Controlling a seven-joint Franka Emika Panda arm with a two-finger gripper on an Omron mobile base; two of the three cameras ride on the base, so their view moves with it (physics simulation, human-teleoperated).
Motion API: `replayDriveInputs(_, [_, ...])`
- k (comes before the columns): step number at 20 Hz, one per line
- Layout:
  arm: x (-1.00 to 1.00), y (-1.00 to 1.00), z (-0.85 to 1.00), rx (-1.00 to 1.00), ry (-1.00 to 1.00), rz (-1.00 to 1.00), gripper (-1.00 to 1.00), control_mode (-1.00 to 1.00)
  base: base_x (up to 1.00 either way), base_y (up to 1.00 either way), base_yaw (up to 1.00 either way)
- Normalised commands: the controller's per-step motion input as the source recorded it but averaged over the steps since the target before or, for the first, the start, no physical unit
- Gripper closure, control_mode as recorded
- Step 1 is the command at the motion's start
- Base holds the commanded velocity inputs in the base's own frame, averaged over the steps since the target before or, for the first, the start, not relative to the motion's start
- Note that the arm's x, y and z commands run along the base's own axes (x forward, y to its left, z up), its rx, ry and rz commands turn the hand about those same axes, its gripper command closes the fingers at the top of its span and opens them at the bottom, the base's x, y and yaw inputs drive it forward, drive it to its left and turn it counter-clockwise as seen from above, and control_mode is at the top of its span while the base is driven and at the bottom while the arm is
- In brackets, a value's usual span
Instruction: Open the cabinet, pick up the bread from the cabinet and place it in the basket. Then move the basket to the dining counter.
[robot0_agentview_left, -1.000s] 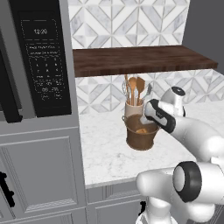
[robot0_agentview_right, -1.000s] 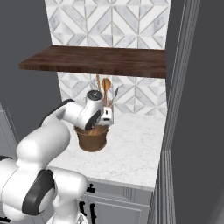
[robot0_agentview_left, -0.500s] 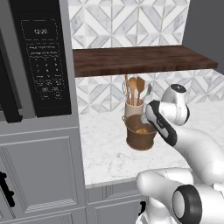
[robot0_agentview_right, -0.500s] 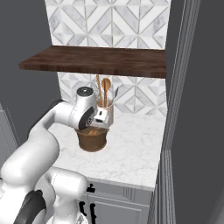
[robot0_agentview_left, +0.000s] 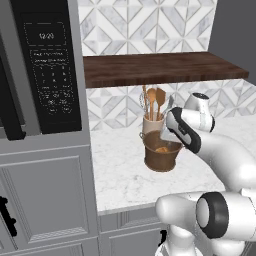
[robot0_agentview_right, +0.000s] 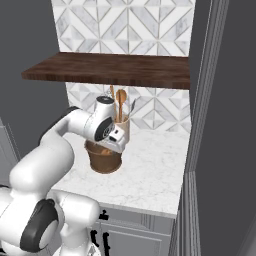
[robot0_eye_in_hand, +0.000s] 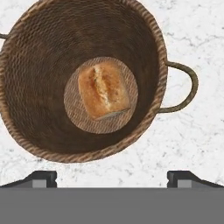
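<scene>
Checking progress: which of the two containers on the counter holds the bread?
The brown woven basket: the bread lies on its bottom. The cream jar behind it holds wooden utensils.

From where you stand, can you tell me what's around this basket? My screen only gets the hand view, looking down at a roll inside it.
Observer: The basket stands on a marble worktop, right in front of a cream utensil jar holding wooden spoons.
Operator: What's overhead?
Observer: A dark wooden shelf runs along the patterned tile wall above it.
Operator: And off to the side?
Observer: In the left base view, a black microwave sits in grey cabinetry left of the worktop.
Operator: Where's the hand?
Observer: The hand hovers open just above the basket's rim; the bread lies loose on the bottom.
</scene>
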Motion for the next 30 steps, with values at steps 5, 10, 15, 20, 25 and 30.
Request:
replayDriveInputs(5, [0.04, 0.00, -0.18, 0.01, 0.02, -0.07, -1.00, -1.00, 0.00, 0.00, 0.00])
replayDriveInputs(10, [0.06, 0.00, -0.31, 0.00, -0.03, -0.05, -1.00, -1.00, 0.00, 0.00, 0.00])
replayDriveInputs(15, [0.19, 0.01, -0.26, 0.00, -0.04, -0.03, -1.00, -1.00, 0.00, 0.00, 0.00])
replayDriveInputs(20, [0.19, 0.00, -0.12, 0.00, -0.01, -0.03, -1.00, -1.00, 0.00, 0.00, 0.00])
replayDriveInputs(25, [0.00, 0.00, -0.14, 0.00, -0.01, 0.00, -1.00, -1.00, 0.00, 0.00, 0.00])
replayDriveInputs(30, [0.00, 0.00, -0.23, 0.00, -0.02, 0.00, -1.00, -1.00, 0.00, 0.00, 0.00])
